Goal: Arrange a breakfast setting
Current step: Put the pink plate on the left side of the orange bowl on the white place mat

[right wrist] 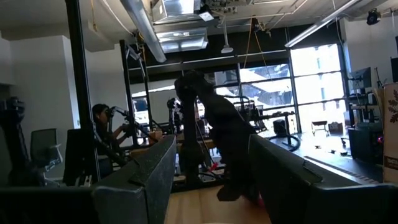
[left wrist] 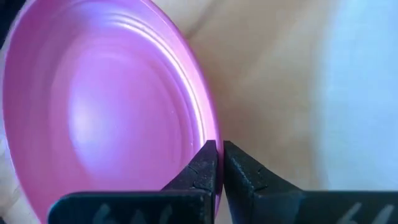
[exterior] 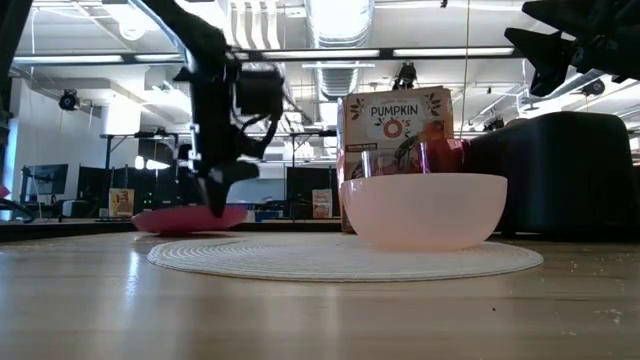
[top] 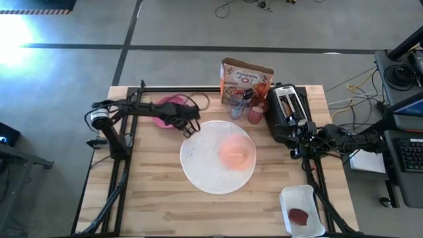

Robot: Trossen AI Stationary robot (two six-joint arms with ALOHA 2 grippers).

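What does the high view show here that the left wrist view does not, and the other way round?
Only the high view shows the white mat with the peach bowl on it, the cereal box, the toaster, the tray near the table's front right corner, and the right gripper, open and raised beside the toaster. Only the left wrist view shows the left gripper's fingertips pinched on the plate's rim. Both show the pink plate and the left gripper at its edge, beside the mat.
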